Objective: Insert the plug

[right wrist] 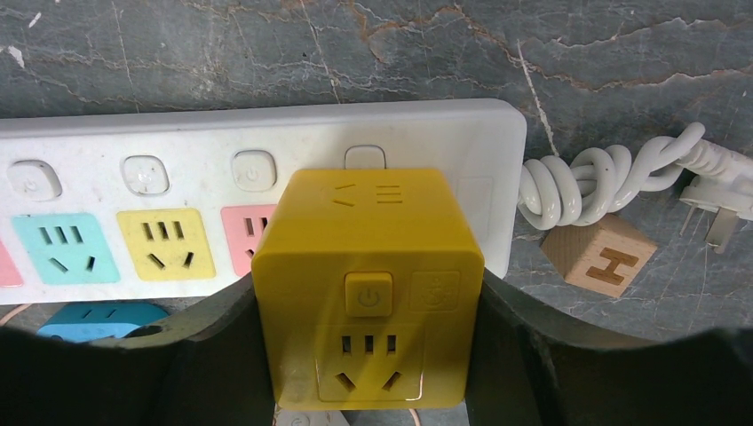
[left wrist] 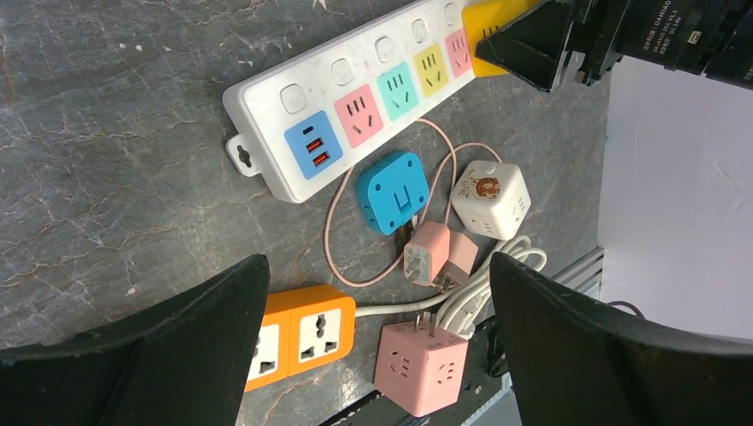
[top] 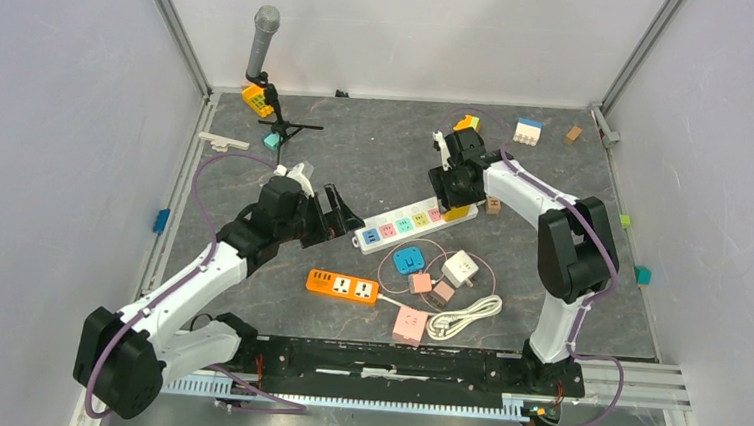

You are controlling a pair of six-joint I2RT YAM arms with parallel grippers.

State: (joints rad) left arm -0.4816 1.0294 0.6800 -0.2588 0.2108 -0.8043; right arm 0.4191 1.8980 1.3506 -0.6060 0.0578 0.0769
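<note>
The plug is a yellow cube adapter (right wrist: pixel 368 284) with a power button and a socket on the face toward the right wrist camera. My right gripper (right wrist: pixel 367 342) is shut on its two sides. The cube sits over the right end of the white power strip (right wrist: pixel 266 146), covering the last socket; its prongs are hidden, so I cannot tell how deep they sit. In the top view the cube (top: pixel 459 214) is at the strip's (top: pixel 402 222) far end. My left gripper (left wrist: pixel 377 266) hangs open near the strip's near end (left wrist: pixel 293 133), holding nothing.
A blue adapter (left wrist: pixel 393 191), a white cube (left wrist: pixel 489 198), a pink cube (left wrist: pixel 422 368), pink chargers (left wrist: pixel 435 257) and an orange strip (left wrist: pixel 302 337) lie in front of the white strip. A coiled white cable (right wrist: pixel 586 182) and wooden H block (right wrist: pixel 608 257) lie right of it. A microphone stand (top: pixel 264 45) is back left.
</note>
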